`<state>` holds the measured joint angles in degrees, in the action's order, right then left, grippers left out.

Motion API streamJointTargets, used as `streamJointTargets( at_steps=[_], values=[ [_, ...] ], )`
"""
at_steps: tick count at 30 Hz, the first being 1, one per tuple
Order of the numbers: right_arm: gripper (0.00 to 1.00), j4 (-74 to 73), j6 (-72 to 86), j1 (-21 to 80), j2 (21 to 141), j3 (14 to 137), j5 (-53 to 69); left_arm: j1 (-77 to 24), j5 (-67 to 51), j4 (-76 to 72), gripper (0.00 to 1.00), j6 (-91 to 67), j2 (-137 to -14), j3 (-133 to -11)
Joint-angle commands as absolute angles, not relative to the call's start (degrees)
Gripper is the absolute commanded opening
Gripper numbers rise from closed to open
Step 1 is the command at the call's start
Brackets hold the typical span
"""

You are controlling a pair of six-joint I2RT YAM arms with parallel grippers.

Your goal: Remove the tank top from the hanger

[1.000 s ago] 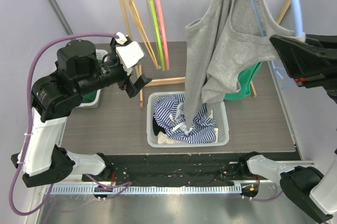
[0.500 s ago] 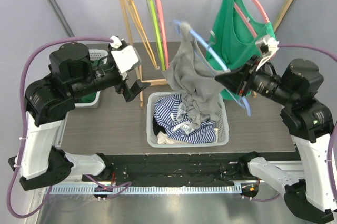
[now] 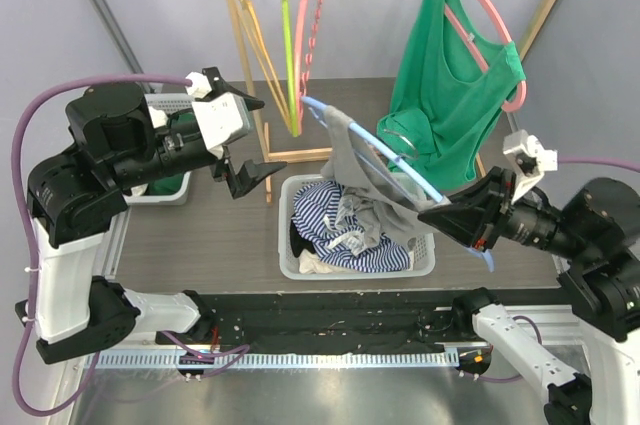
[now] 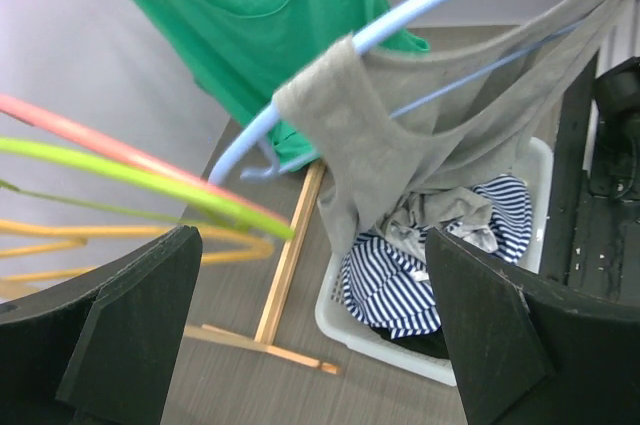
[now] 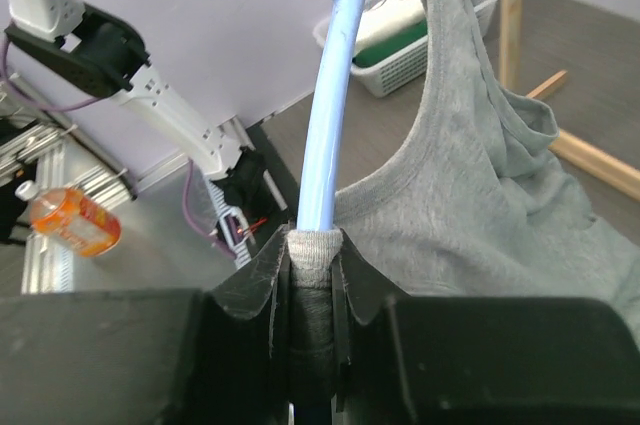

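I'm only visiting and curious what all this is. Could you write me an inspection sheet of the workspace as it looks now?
Surface: dark table with a wooden rack standing on it.
Job's things: grey top draped on the blue hanger, its lower end in the basket.
Clutter: striped shirt in the basket; green top on a pink hanger; spare hangers on the rack; small bin at left.
Grippers: left gripper open and empty; right gripper shut on the blue hanger, with the grey top's strap pinched in.
Cables: purple cable looping over the left arm.
Surroundings: grey walls; orange bottle off the table.
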<state>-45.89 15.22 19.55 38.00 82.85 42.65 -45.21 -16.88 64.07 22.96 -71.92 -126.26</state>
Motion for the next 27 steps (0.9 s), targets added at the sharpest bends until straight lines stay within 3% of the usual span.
streamJointTargets(
  at_steps=[1,14,20,27],
  values=[
    [0.01,-48.59,13.63,19.86,42.71,82.71,50.26,-44.91,-23.98,61.18,1.00,24.08,-72.16,-128.14],
    [0.01,-48.43,10.81,19.86,45.70,84.29,58.71,-44.91,-33.74,62.76,1.00,30.93,-70.31,-118.58],
    [0.01,-47.65,13.26,19.95,41.76,84.38,53.71,-45.00,-32.70,61.26,1.00,33.13,-71.02,-116.11],
    [0.01,-31.66,18.02,19.95,32.09,79.11,45.63,-45.44,-32.26,60.91,1.00,33.75,-71.28,-114.87]
  ],
)
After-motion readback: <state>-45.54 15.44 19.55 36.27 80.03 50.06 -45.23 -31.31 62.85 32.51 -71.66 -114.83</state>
